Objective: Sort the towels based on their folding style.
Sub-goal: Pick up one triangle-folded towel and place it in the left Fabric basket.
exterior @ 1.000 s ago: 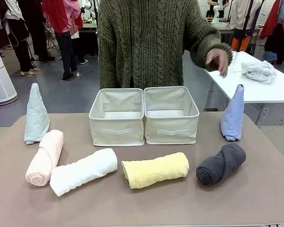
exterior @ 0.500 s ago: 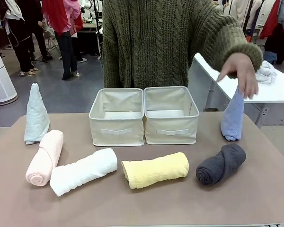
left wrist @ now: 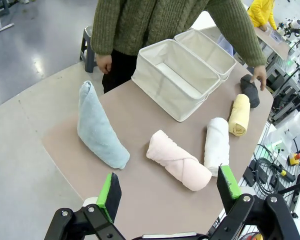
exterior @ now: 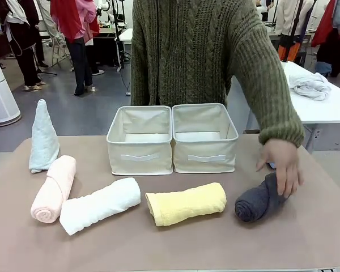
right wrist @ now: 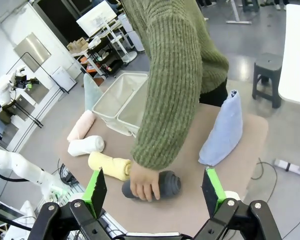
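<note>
Six towels lie on the brown table (exterior: 170, 249). A pale teal cone (exterior: 43, 139) stands at far left, with a pink roll (exterior: 54, 188), a white roll (exterior: 100, 205) and a yellow roll (exterior: 186, 203) along the front. A person's hand (exterior: 283, 170) rests on the dark grey roll (exterior: 255, 203) at the right. The periwinkle cone (right wrist: 222, 130) stands behind that arm. My left gripper (left wrist: 169, 189) hangs open above the pink roll (left wrist: 177, 160) and the teal cone (left wrist: 97, 127). My right gripper (right wrist: 154, 190) is open above the grey roll (right wrist: 167, 184).
Two beige fabric bins (exterior: 140, 141) (exterior: 204, 139) stand side by side at the middle back of the table. A white side table (exterior: 328, 107) at the back right carries a whitish cloth heap (exterior: 309, 85). A stool (right wrist: 265, 77) stands past the table's right end.
The person's hand has come down from above the periwinkle cone onto the dark grey roll, and the arm now covers that cone in the front view. No towel has moved.
</note>
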Motion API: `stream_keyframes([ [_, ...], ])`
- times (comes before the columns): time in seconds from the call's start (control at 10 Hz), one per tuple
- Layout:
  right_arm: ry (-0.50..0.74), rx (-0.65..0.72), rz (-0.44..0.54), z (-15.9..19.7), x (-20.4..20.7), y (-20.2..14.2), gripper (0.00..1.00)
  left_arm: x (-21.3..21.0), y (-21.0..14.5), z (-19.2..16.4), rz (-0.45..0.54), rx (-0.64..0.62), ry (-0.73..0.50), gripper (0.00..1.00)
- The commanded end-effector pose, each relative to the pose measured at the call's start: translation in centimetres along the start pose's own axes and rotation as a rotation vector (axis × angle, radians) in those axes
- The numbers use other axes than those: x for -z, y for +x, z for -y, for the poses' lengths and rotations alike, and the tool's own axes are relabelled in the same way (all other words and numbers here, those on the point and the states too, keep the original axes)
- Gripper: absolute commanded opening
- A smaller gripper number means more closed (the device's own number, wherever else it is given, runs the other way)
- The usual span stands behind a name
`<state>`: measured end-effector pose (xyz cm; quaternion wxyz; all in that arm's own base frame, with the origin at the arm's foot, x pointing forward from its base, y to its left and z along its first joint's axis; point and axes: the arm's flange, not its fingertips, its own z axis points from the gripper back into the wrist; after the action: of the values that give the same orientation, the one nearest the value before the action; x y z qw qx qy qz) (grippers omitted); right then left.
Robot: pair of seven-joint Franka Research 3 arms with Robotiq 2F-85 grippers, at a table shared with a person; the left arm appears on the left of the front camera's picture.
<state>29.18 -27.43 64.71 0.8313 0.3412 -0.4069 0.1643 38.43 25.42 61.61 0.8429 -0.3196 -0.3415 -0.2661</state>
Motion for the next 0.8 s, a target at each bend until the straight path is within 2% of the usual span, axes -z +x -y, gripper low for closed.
stream_keyframes([
  [0.0, 0.016, -0.018, 0.019, 0.1, 0.0, 0.3, 1.00, 0.0, 0.0, 0.0, 0.009, 0.005, 0.003, 1.00],
  [0.5, 0.016, -0.018, 0.019, 0.1, 0.0, 0.3, 1.00, 0.0, 0.0, 0.0, 0.000, 0.000, 0.000, 1.00],
  [0.6, 0.016, -0.018, 0.019, 0.1, 0.0, 0.3, 1.00, 2.1, 2.1, 1.0, -0.030, -0.006, 0.130, 1.00],
  [0.7, 0.016, -0.018, 0.019, 0.1, 0.0, 0.3, 1.00, 5.1, 5.2, 2.4, -0.105, -0.014, 0.236, 1.00],
])
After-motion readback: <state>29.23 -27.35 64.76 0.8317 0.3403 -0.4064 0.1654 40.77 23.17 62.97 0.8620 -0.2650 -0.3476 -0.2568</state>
